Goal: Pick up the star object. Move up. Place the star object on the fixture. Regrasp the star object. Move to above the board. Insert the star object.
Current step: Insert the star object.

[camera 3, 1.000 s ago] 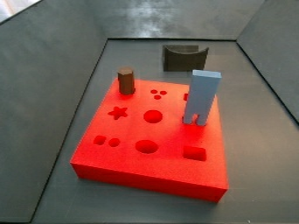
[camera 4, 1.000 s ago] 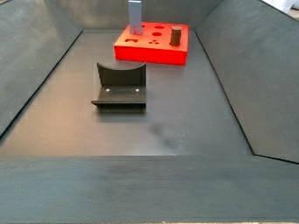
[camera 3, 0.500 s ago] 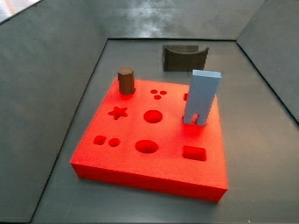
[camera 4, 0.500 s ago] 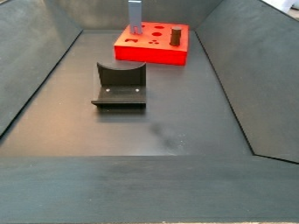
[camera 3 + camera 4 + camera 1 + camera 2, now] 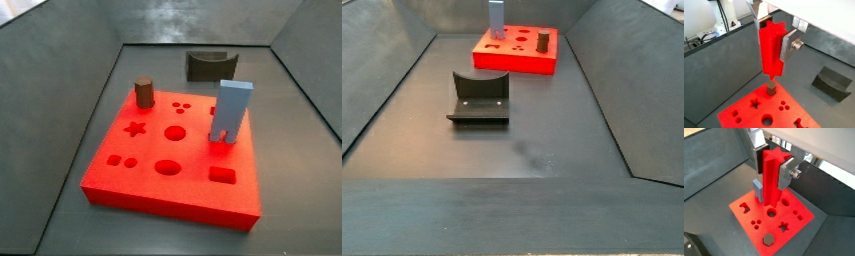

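Nothing moved in both side views. End effector (image 5: 775, 37) clamped on star object (image 5: 771, 50), high above board (image 5: 757, 213). Picked up, regrasped; fixture (image 5: 832, 83) empty. Left: push into star hole (image 5: 784, 226).

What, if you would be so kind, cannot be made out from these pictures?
- Gripper: outside both side views, so its height above the board is not shown there.
- Star object: its lower tip hides the board beneath in a wrist view, so alignment with the star hole is unclear.
- Fingers: upper ends cut off by the frame edge.
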You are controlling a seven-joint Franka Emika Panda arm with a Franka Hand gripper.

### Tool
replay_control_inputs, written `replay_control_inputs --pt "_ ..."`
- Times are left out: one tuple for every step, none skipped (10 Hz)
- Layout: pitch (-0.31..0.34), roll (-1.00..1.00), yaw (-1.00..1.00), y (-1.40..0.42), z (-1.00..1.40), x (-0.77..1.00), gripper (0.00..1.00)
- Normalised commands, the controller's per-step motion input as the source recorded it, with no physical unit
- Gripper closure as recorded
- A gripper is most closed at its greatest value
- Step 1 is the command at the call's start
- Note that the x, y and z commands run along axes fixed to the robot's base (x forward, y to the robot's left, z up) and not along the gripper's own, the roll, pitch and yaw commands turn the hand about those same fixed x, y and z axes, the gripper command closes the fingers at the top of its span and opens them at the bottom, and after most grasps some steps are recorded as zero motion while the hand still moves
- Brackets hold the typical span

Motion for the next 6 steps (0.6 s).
replay_control_inputs --pt "-0.141 -0.21 -0.15 0.1 -0.32 -0.39 1.0" --pt "-0.17 -0.26 -0.14 0.06 -0.55 -0.38 1.0" --pt "-0.183 -0.28 -0.14 0.07 -0.52 -0.36 1.0" --pt "-0.19 -0.28 -0.1 0.09 -0.51 -0.31 1.0" --pt "-0.217 -0.29 -0.09 0.08 -0.46 -0.26 1.0" --pt "-0.129 -0.05 0.0 0.02 -0.04 -0.11 1.0"
